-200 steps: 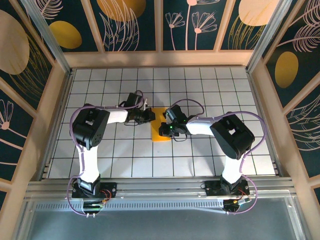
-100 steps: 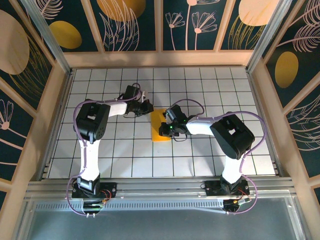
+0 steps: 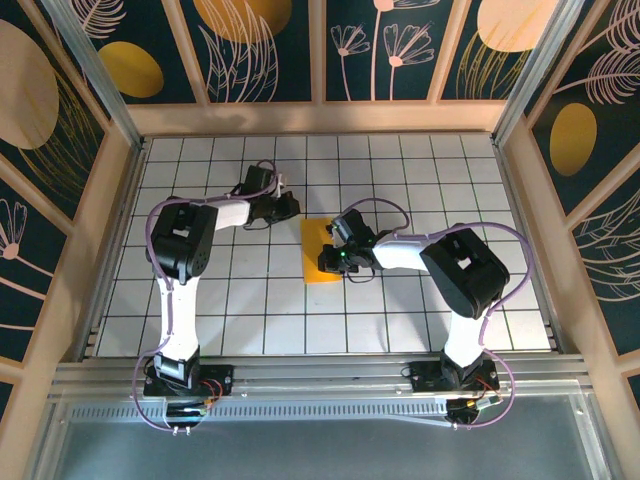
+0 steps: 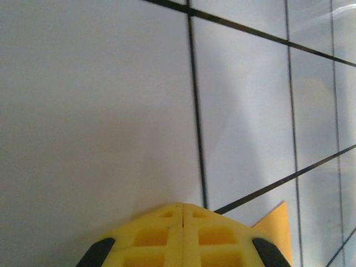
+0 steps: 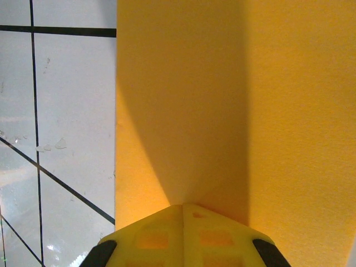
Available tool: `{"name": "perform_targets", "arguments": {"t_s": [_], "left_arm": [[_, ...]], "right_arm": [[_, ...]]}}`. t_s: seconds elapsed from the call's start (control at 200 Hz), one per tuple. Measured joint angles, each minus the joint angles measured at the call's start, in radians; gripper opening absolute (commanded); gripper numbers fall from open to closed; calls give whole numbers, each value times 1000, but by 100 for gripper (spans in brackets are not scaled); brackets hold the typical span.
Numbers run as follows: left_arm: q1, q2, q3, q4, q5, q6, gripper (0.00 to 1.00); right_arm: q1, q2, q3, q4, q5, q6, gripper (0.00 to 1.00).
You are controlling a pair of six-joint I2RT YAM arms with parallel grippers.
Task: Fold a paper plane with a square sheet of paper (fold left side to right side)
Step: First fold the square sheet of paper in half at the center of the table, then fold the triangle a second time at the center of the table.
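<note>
right jaws clenched, empty, fingertips (image 5: 161, 233) down on the folded orange paper (image 3: 316, 258) | left jaws clenched, empty, over bare table (image 3: 420, 170) near the paper's far left corner, apart from it | paper lies flat mid-table, a narrow strip

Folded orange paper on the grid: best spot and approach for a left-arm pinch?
On the folded paper, likely the left long edge, low from the left: it lies flat on the table, and the shut right gripper covers its right side.
</note>
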Motion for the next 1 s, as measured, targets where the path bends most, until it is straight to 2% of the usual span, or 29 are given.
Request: {"name": "perform_targets", "arguments": {"t_s": [0.195,0.35,0.515,0.866,1.001], "left_arm": [[9,-200,-224,16,-12,-13,4],[-82,-307,-317,43,9,-44,4],[-168,-305,-360,49,16,-78,4],[-175,-237,-361,62,24,-95,4],[-175,-237,-361,61,23,-95,4]], "right_arm": [[0,0,-1,3,0,10,0],[0,0,-6,11,-3,21,0],[0,0,-8,15,-3,23,0],[-1,0,-8,17,-8,24,0],[-4,-3,-7,16,-16,26,14]]}}
